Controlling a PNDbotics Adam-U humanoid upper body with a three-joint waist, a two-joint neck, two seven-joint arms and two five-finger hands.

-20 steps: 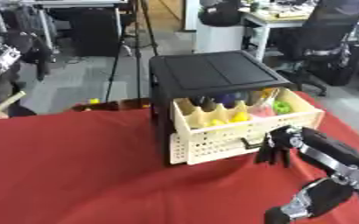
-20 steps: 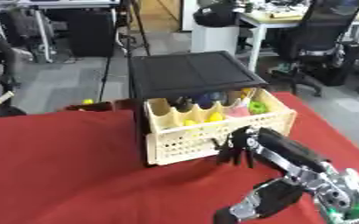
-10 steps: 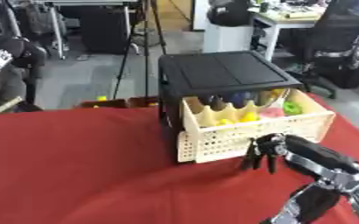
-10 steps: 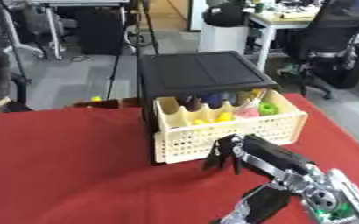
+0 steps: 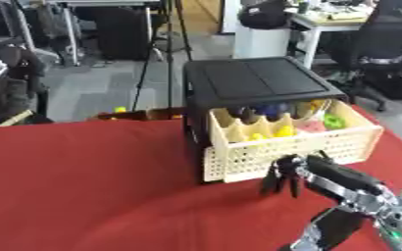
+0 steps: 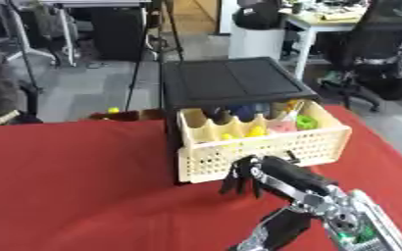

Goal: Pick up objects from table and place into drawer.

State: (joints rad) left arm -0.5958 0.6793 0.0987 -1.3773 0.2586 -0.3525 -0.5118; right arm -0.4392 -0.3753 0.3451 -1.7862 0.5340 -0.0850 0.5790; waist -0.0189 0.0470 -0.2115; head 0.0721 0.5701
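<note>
Left eye view: one right hand (image 5: 292, 172), black with silver joints, entering from the lower right; fingers (image 5: 277, 179) apart and hanging downward, tips low over the red tablecloth (image 5: 93, 186), holding nothing that can be made out. Directly behind the fingers, one cream perforated drawer (image 5: 290, 147), pulled open from a black cabinet (image 5: 252, 86); whether the fingers touch the drawer front cannot be told. Drawer contents, above and beyond the fingers, sorted in compartments: yellow items (image 5: 273, 132) near the centre, a green item (image 5: 333, 121) and a pink item (image 5: 309, 127) toward the right end, dark blue items (image 5: 269, 110) at the rear. No loose object shows on the cloth beside the fingers. Left hand partly in view at the left edge of the left eye view. Far behind the cabinet: office chairs (image 5: 393, 44) and a tripod (image 5: 166, 34) on grey floor.
</note>
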